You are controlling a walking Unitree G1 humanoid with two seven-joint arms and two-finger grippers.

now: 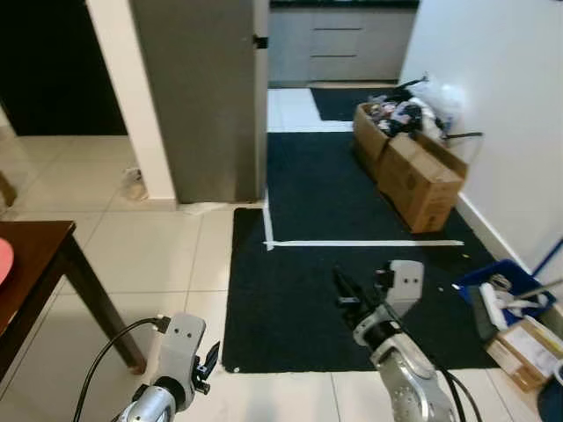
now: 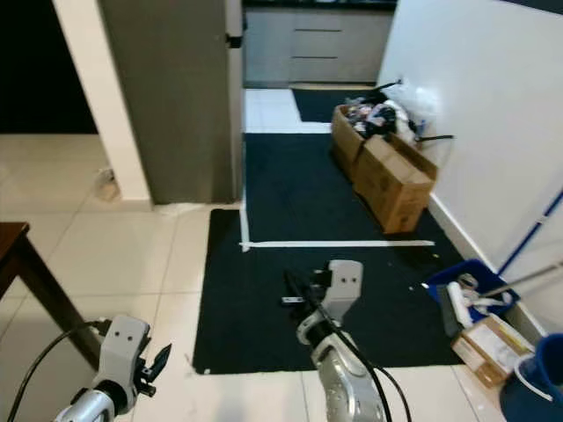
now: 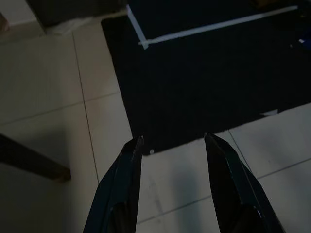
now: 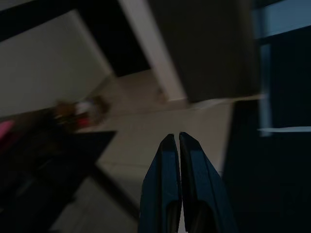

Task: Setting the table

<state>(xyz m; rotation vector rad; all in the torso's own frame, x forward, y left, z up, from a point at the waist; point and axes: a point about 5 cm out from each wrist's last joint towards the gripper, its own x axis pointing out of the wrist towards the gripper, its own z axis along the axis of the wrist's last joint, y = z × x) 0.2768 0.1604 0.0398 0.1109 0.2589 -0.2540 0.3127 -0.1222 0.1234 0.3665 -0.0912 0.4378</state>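
Head views: dark wooden table (image 1: 35, 255) at far left, a pink plate (image 1: 4, 262) at its edge; black mat (image 1: 352, 290) ahead. Risk, judged: left arm clipping the table leg while passing.
Left wrist: left gripper (image 3: 172, 141) apart, empty, over tile; table beside it.
Right wrist: right gripper (image 4: 175, 138) together, empty; table well off.

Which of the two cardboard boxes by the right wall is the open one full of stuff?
The farther cardboard box, heaped with clutter; the nearer box has its flaps shut.
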